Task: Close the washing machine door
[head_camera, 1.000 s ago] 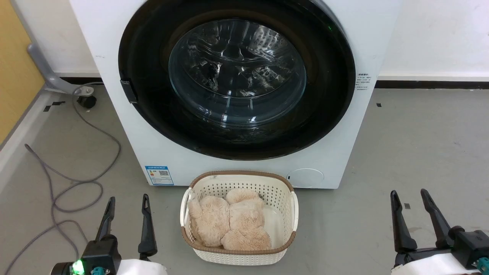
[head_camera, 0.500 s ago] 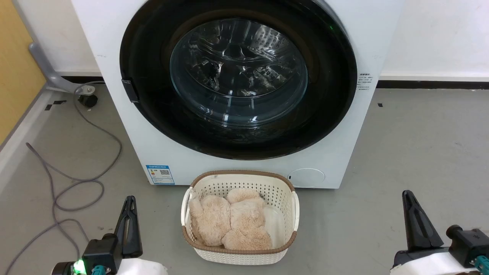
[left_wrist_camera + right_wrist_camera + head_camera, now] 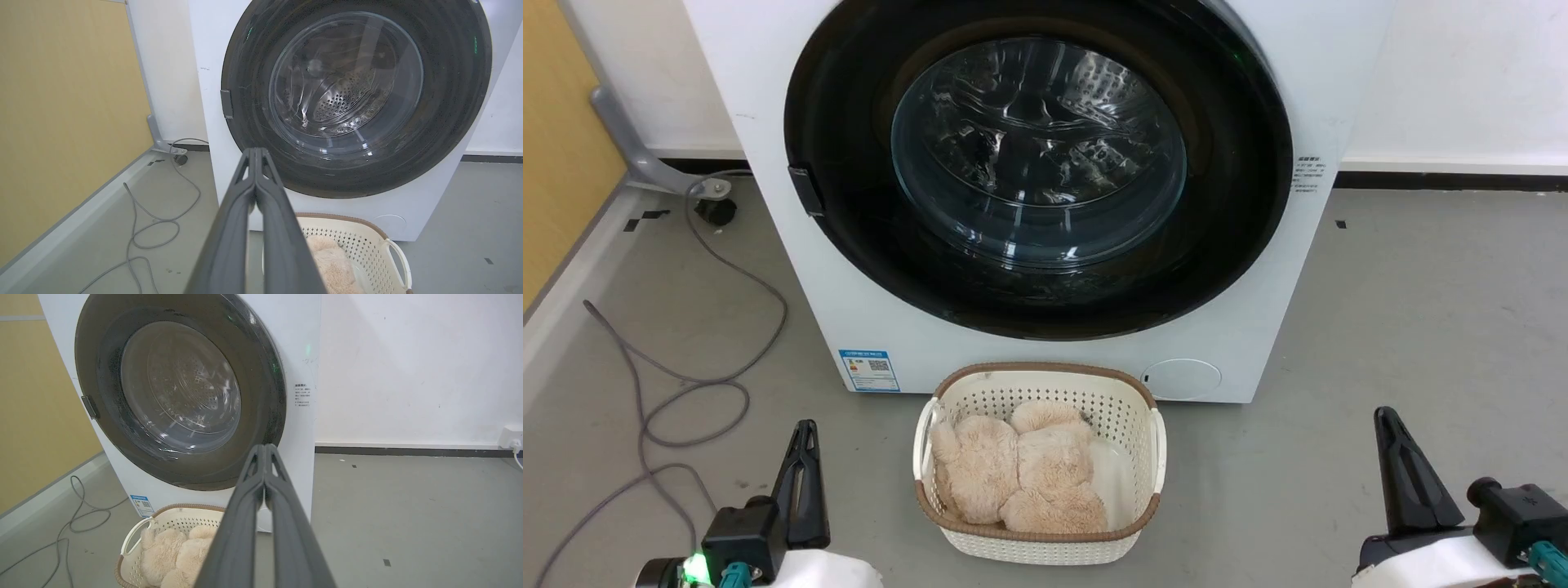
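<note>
The grey floor [image 3: 1421,310] bears the washing machine [image 3: 874,318], a cream basket [image 3: 1037,545] and a loose grey cable [image 3: 785,313].

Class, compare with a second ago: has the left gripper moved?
Yes. The left gripper has shut: its outer finger closed in toward the basket, its inner finger away from it.

Floor [image 3: 1421,327]: smooth grey, with small dark marks. White wall [image 3: 1462,73] with black skirting strip [image 3: 1454,180]: ahead of the right gripper [image 3: 1384,415]. Yellow panel [image 3: 556,163] on a grey foot [image 3: 625,143]: ahead and left of the left gripper [image 3: 806,428]. Grey cable [image 3: 785,313]: looped on the floor, left of that gripper. White socket [image 3: 508,437]: low on the wall, right of the right gripper.
</note>
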{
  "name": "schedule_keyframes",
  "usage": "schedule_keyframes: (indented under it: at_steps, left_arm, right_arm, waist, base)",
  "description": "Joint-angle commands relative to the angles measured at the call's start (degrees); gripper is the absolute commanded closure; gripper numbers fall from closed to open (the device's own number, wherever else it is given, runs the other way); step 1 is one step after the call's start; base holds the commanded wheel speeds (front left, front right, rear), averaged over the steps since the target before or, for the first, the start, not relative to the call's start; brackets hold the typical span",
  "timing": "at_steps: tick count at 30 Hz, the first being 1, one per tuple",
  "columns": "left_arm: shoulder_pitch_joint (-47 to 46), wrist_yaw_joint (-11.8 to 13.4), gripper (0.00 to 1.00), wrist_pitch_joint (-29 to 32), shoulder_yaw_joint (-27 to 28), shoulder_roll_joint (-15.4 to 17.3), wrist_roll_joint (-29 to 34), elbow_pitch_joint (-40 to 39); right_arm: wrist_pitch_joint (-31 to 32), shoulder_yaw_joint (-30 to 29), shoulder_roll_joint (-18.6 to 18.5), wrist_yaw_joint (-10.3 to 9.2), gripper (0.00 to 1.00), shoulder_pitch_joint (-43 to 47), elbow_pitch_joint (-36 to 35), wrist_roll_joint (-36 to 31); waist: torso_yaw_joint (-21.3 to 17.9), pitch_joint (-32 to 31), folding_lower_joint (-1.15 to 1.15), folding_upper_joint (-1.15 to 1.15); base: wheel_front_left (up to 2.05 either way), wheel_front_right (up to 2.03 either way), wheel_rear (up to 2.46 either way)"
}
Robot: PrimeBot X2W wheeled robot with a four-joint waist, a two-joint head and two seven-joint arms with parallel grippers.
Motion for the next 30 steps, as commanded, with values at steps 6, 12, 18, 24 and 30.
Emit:
schedule_keyframes:
  at_steps: [6,12,18,24,30]
  left_arm:
    - [-0.78,-0.42,1.00,0.95,-0.05,0.03,0.55,-0.31]
    - [-0.95,-0.64,1.00,1.65,-0.09,0.03,0.68,-0.43]
    - [-1.11,-0.87,1.00,2.36,-0.12,0.03,0.81,-0.54]
    - [-1.28,-1.09,1.00,3.06,-0.15,0.03,0.93,-0.65]
    - [-1.45,-1.32,1.00,3.76,-0.19,0.04,1.06,-0.76]
  right_arm:
    - [0.97,0.29,0.06,-0.01,1.00,-0.40,-0.65,-1.10]
    - [1.68,0.51,0.08,-0.02,1.00,-0.49,-0.90,-1.46]
    - [2.39,0.73,0.09,-0.02,1.00,-0.58,-1.14,-1.83]
    - [3.10,0.95,0.10,-0.02,1.00,-0.67,-1.39,-2.19]
    - [3.80,1.17,0.12,-0.02,1.00,-0.76,-1.63,-2.55]
  waist:
    - [0.19,0.07,0.00,0.00]
    - [0.37,0.15,0.00,0.00]
    - [0.55,0.22,0.00,0.00]
    - [0.73,0.29,0.00,0.00]
    - [0.92,0.36,0.00,0.00]
  base:
    - [0.00,0.00,0.00]
    - [0.00,0.00,0.00]
    - [0.00,0.00,0.00]
    - [0.00,0.00,0.00]
    - [0.00,0.00,0.00]
